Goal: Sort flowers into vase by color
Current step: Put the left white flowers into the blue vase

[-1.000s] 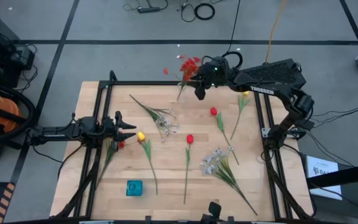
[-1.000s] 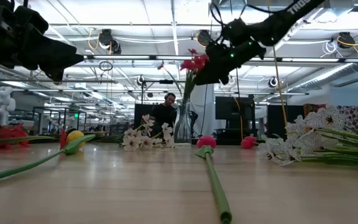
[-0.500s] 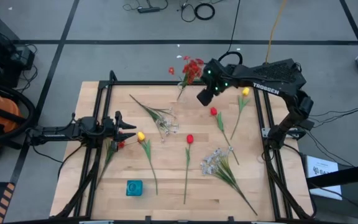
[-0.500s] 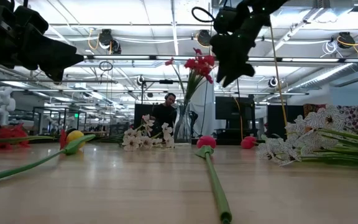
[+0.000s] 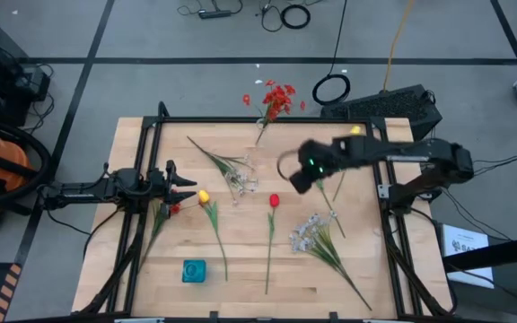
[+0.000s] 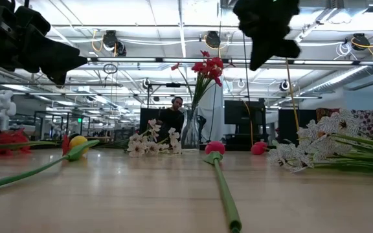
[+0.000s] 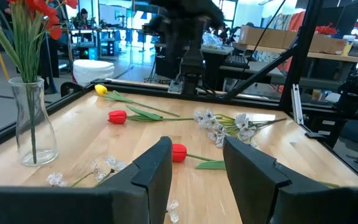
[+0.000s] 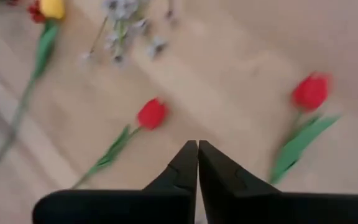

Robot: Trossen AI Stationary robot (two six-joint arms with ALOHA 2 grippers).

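— Where do we have the right gripper point(image 5: 300, 176)?
— Above the table, fingers pressed together, empty, over a red tulip point(image 5: 274, 200). Our left gripper point(image 5: 185, 184) waits parted at the left edge.
— The red cluster point(image 5: 277, 96)?
— Standing in the vase point(image 6: 190, 131).

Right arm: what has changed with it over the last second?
The right gripper left the red cluster standing in the vase and swung inward over the table, fingers shut and empty, above the red tulips. The left gripper and the flowers on the table stayed put.
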